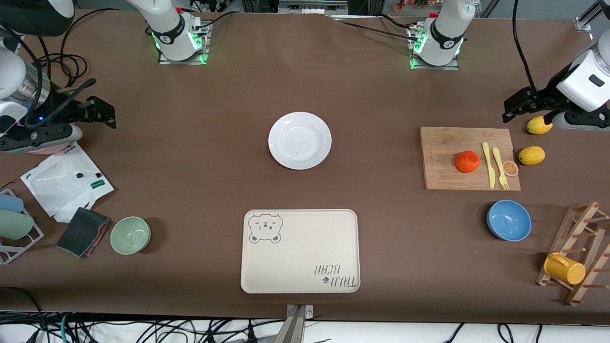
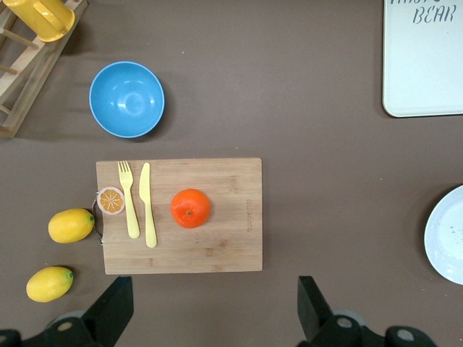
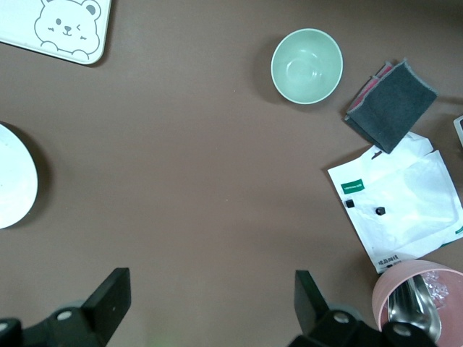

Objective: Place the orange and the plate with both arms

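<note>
The orange (image 1: pixel 467 161) lies on a wooden cutting board (image 1: pixel 441 147) toward the left arm's end of the table; it also shows in the left wrist view (image 2: pixel 191 208). The white plate (image 1: pixel 299 140) sits empty at the table's middle, and its edge shows in both wrist views (image 2: pixel 448 235) (image 3: pixel 11 184). My left gripper (image 1: pixel 519 105) is open and empty, up over the table just off the board's edge (image 2: pixel 213 303). My right gripper (image 1: pixel 97 112) is open and empty over bare table at the right arm's end (image 3: pixel 210 296).
A yellow knife (image 1: pixel 488 164), fork and orange slice lie on the board; two lemons (image 1: pixel 531 155) sit beside it. A cream bear tray (image 1: pixel 300 257), blue bowl (image 1: pixel 509 220), green bowl (image 1: pixel 130 235), white packet (image 1: pixel 64 183), dark cloth (image 1: pixel 82 231) and rack with yellow mug (image 1: pixel 564 268) lie nearer the camera.
</note>
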{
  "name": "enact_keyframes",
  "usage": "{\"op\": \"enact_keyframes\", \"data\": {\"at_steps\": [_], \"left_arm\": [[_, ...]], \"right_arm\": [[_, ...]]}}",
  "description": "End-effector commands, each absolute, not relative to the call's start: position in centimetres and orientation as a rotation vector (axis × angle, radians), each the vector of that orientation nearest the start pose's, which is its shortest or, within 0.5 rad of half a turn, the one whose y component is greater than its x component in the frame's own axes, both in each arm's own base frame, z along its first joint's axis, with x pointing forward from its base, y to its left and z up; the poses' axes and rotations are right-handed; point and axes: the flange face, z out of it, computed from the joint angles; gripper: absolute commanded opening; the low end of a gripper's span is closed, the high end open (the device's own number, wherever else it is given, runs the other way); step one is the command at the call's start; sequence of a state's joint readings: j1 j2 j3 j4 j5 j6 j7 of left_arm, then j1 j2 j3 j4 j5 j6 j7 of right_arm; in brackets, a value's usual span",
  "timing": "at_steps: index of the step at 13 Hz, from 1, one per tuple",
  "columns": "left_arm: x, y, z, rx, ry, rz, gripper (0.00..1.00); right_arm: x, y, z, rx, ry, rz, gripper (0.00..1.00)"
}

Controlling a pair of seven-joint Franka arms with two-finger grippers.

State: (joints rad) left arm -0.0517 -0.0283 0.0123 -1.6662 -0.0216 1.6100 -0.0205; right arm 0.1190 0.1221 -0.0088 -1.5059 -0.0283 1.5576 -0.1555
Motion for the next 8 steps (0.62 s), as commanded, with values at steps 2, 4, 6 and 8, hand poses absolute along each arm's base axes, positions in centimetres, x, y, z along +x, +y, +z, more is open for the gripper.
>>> {"op": "enact_keyframes", "data": {"at_steps": [2,4,6,8], "left_arm": [[55.01,-2.25,60.36,-3.154,0.016,0.054,1.00],[55.01,-2.08,60.36,-3.154,0.011,0.054,1.00],[54.95,-2.08,60.31,-3.154,0.011,0.063,1.00],[54.90,-2.08,60.28,-3.153,0.009,0.071,1.00]], "right_arm": [[58.72,6.29,58.99,-3.145,-0.398,0.096,1.00],[58.72,6.30,58.92,-3.144,-0.398,0.098,1.00],[58.72,6.30,58.92,-3.144,-0.398,0.098,1.00],[58.67,6.39,59.01,-3.144,-0.401,0.095,1.00]]}}
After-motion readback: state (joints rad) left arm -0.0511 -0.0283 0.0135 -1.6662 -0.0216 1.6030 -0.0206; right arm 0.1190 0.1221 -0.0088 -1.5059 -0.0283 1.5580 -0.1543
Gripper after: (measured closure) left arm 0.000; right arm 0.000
